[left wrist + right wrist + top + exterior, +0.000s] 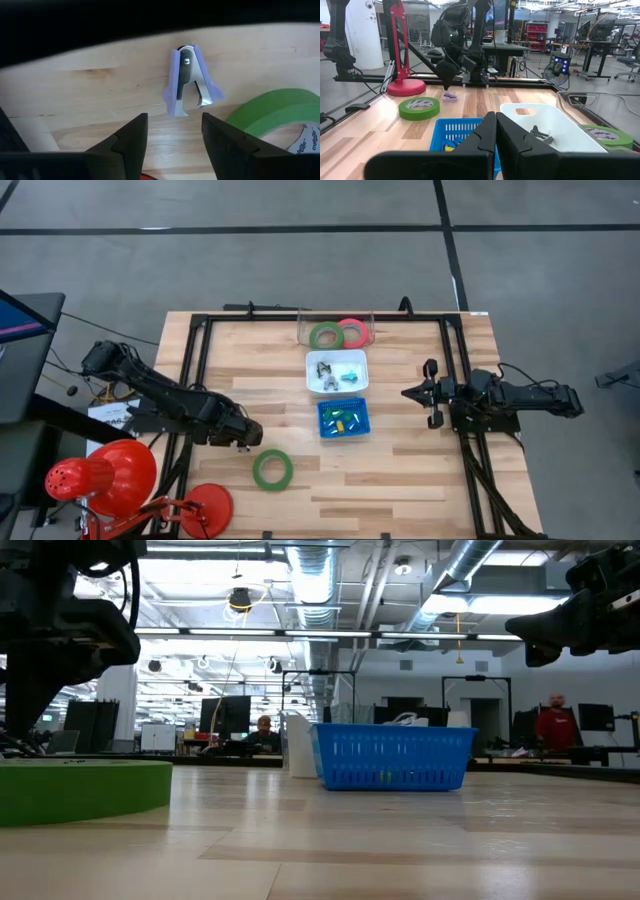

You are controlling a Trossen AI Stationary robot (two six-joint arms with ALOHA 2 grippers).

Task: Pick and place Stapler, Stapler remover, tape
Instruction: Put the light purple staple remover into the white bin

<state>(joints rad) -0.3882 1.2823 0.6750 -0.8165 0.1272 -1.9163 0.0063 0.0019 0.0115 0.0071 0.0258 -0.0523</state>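
- Staple remover (189, 80): lilac grips, silver metal.
- Tape (272, 469) on the table (400, 470): green.
- Clear bin's rings: one green (325, 335), one pink-red (352, 331).
- Basket (343, 418): blue.
- Tray (337, 370): white.
- Table: pale wood planks.
- Lamp (100, 475): red.

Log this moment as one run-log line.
left gripper: open, above staple remover | green tape: on table, beside it | right gripper: shut, waiting
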